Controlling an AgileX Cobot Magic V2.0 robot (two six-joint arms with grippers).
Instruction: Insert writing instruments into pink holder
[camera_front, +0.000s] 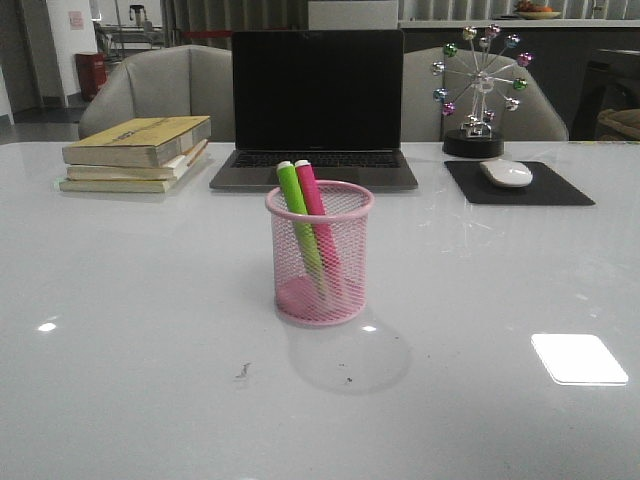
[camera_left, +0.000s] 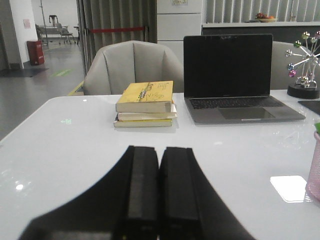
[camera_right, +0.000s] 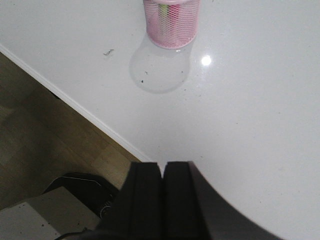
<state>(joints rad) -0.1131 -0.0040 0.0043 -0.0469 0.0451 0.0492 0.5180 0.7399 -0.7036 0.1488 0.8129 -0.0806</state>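
Green marker (camera_front: 299, 220) & pink marker (camera_front: 316, 212) in pink holder (camera_front: 320, 290), mid-table (camera_front: 120, 330), both grippers' fingers (camera_left: 142, 192) (camera_right: 145, 200) pressed together, holding nothing

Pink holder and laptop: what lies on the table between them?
Nothing: in the front view only bare white table separates the pink holder from the laptop.

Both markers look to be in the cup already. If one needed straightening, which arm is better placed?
Right, marginally. Its shut gripper faces the cup squarely; the left gripper, also shut, has the cup only at its view's edge.
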